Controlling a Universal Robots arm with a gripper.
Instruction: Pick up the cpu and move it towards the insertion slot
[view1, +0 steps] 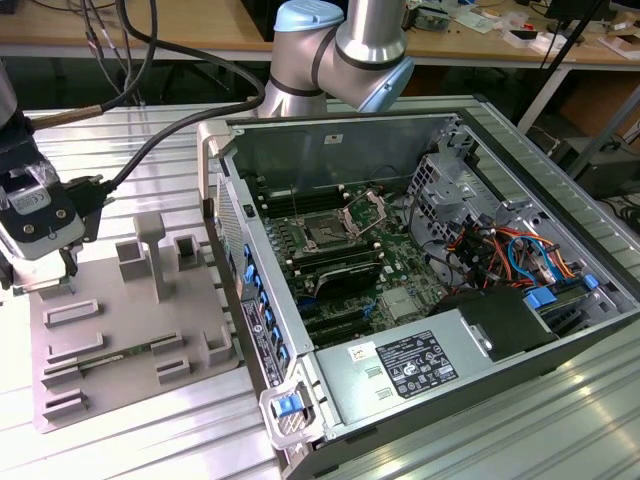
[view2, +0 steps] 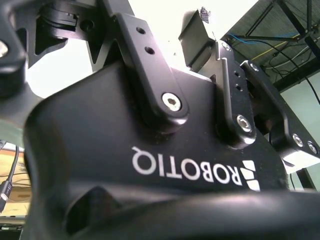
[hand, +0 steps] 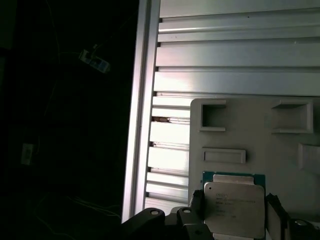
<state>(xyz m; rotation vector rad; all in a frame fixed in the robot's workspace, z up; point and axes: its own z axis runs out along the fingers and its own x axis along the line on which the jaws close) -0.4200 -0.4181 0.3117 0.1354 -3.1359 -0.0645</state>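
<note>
The cpu (hand: 234, 209) is a flat square chip with a silvery top on a green board. It lies on the grey plastic fixture (hand: 280, 150) in the first wrist view. My gripper (hand: 234, 220) straddles it, one dark finger (hand: 196, 204) against each side edge, shut on it. In the exterior view the gripper (view1: 38, 285) hangs low over the fixture's (view1: 130, 340) corner at the exterior view's left. The insertion slot (view1: 325, 235), a dark-centred socket with its metal bracket (view1: 365, 212) raised, sits on the motherboard inside the open computer case (view1: 480, 330).
The fixture carries upright posts (view1: 150, 245) and shallow recesses between my gripper and the case wall (view1: 225, 215). The arm's elbow (view1: 340, 50) and its cables (view1: 150, 150) hang behind the case. A power supply (view1: 420, 365) and coloured wiring (view1: 510, 255) crowd the case's near and right parts.
</note>
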